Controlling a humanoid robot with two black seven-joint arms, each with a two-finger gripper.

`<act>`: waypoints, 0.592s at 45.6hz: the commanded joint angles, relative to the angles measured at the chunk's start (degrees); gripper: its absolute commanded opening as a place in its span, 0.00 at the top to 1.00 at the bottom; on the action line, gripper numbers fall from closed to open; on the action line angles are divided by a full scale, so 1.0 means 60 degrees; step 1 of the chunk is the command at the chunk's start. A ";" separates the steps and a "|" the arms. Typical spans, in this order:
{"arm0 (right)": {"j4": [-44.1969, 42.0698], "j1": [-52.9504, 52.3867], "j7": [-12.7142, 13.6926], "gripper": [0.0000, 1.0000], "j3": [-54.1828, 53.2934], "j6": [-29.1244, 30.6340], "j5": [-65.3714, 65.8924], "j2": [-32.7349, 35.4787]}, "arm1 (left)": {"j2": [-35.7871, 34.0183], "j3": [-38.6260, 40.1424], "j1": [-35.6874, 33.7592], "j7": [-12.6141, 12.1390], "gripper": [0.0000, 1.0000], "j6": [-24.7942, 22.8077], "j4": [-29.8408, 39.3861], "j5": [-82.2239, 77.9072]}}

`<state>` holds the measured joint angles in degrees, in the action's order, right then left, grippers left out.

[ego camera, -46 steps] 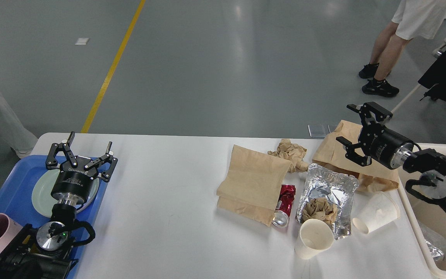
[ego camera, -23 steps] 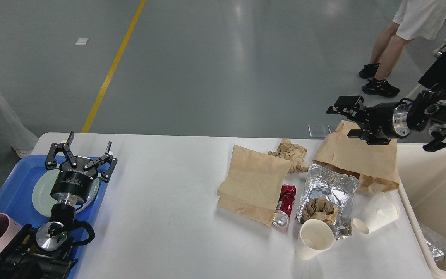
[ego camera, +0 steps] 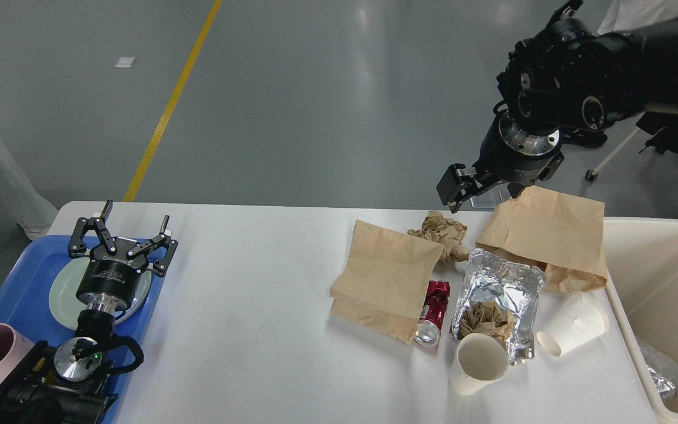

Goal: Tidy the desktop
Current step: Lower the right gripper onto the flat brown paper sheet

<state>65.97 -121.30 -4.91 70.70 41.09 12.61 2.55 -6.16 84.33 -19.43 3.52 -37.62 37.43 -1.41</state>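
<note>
Trash piled on the counter (ego camera: 256, 330) next to the bin (ego camera: 657, 277) for dumping; left gripper (ego camera: 122, 235) wide open, empty; right gripper (ego camera: 473, 187) above it, jaws unclear.

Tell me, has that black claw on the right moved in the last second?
Yes. The right gripper swung left, away from the cream bin, and now hangs high over the table near its far edge, above the crumpled brown paper.

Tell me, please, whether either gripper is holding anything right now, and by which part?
Nothing is held. The left gripper is open above the pale green round plate; the right gripper hangs empty above the white desktop.
</note>
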 commanded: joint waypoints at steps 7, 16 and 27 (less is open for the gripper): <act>0.2700 -0.2034 0.1300 0.01 -0.0050 0.0052 -0.0989 0.0497 | 0.0001 0.0007 0.0001 -0.0016 0.04 0.0000 0.0001 0.0000; 0.3288 -0.2357 0.1727 0.02 -0.0168 -0.0197 -0.2057 0.0821 | 0.0001 0.0007 0.0001 -0.0016 0.04 -0.0015 0.0001 0.0000; 0.3259 -0.2094 0.1712 0.06 -0.0168 -0.1427 -0.4635 0.0938 | 0.0001 -0.0007 0.0001 -0.0016 0.04 -0.0015 0.0001 0.0000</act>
<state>85.53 -135.14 5.36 70.03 35.36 -9.09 8.29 -6.15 84.34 -19.43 3.43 -37.62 37.43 -1.41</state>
